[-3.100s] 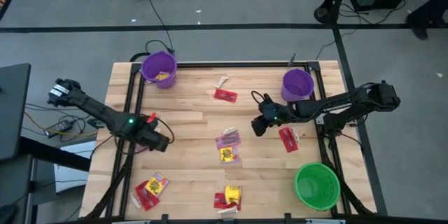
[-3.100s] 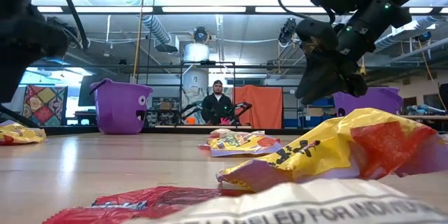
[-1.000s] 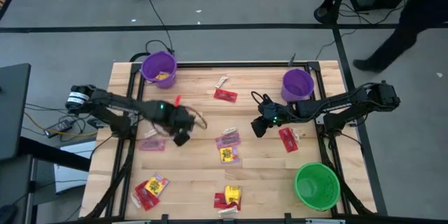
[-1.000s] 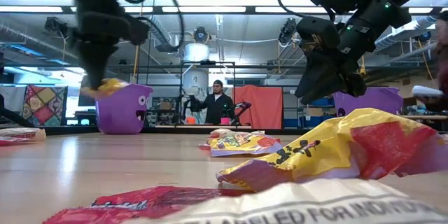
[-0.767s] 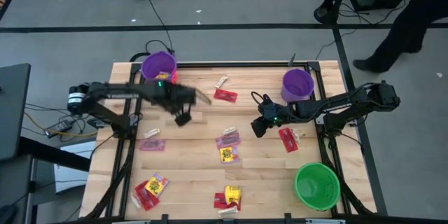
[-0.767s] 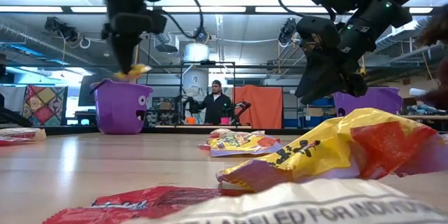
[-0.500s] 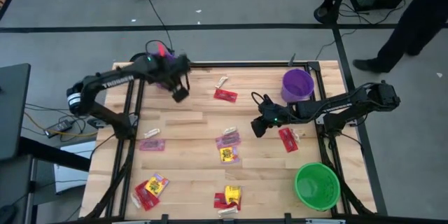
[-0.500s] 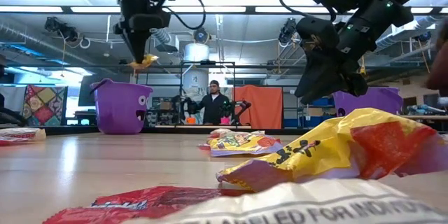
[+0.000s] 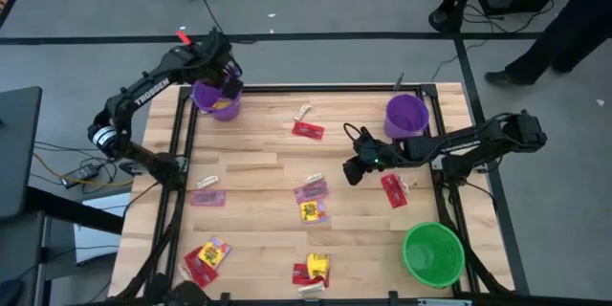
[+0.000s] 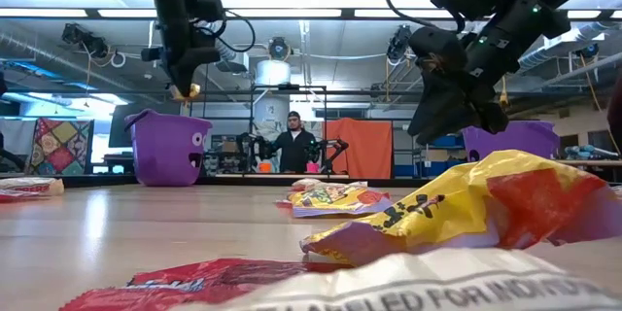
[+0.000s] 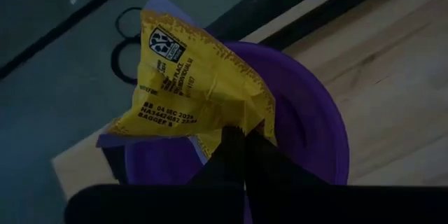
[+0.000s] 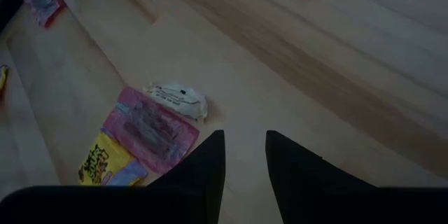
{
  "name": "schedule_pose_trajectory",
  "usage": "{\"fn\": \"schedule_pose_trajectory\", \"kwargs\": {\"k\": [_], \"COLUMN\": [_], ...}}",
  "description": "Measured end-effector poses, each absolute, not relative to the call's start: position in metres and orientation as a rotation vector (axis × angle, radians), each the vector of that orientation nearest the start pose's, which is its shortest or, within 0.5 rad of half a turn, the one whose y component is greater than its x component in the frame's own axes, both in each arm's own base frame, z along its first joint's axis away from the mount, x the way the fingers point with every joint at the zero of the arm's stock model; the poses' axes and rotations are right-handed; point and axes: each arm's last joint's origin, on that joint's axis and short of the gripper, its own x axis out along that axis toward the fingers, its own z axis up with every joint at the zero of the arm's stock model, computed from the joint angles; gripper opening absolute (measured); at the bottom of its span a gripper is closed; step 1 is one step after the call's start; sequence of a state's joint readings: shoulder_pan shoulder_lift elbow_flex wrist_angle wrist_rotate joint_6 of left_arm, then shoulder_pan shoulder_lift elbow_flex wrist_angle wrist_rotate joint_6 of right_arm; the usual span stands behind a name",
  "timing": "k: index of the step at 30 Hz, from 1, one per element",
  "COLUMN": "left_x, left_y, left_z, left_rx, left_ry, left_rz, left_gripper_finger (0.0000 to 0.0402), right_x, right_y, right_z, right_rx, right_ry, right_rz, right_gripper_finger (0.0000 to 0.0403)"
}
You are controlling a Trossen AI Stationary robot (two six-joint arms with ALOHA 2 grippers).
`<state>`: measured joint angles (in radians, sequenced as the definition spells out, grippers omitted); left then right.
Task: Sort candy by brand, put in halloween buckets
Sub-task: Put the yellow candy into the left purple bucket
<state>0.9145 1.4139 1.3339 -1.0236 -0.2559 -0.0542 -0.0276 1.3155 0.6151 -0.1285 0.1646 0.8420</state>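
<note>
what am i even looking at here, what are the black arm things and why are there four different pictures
These are two robot arms at a wooden table, each ending in a two-finger pincer. Four cameras film them at once: one overhead, one at table height looking across, and one on each wrist.

Their job is sorting candy into buckets. The left pincer is shut on a yellow candy wrapper, held over the purple bucket at the table's far left corner. The right pincer hangs open over the middle of the table, holding nothing.

Another purple bucket and a green bucket stand on the right side. Loose sweets in red, pink and yellow wrappers, such as a pink one, lie scattered on the wood.
</note>
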Motion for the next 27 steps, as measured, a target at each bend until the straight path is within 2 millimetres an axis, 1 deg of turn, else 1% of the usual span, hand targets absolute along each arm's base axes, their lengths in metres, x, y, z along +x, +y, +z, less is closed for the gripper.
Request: {"fn": "schedule_pose_trajectory", "kwargs": {"k": [4,7,9,13,17,19,22,27], "left_x": [0.157,0.155,0.153,0.148,0.147,0.148,0.155,0.173], "left_y": [0.224,0.225,0.226,0.227,0.226,0.224,0.219,0.206], "left_z": [0.313,0.305,0.299,0.290,0.287,0.288,0.289,0.293], "left_rx": [-0.450,-0.484,-0.501,-0.541,-0.549,-0.557,-0.566,-0.561], "left_ry": [1.051,1.042,1.039,1.055,1.071,1.067,1.055,1.032], "left_rz": [1.065,1.104,1.126,1.151,1.147,1.101,1.005,0.867], "left_gripper_finger": [0.0007,0.0024,0.0045,0.0101,0.0149,0.0162,0.0167,0.0167], "right_x": [0.244,0.244,0.244,0.243,0.243,0.243,0.243,0.244], "right_y": [-0.015,-0.018,-0.020,-0.022,-0.023,-0.023,-0.023,-0.023], "right_z": [0.176,0.176,0.176,0.176,0.176,0.176,0.176,0.176], "right_rx": [0.739,0.755,0.762,0.778,0.789,0.790,0.800,0.816], "right_ry": [0.693,0.687,0.684,0.688,0.699,0.702,0.700,0.699], "right_rz": [-0.530,-0.545,-0.553,-0.548,-0.526,-0.523,-0.526,-0.526], "right_gripper_finger": [0.0116,0.0116,0.0116,0.0116,0.0116,0.0116,0.0116,0.0116]}}
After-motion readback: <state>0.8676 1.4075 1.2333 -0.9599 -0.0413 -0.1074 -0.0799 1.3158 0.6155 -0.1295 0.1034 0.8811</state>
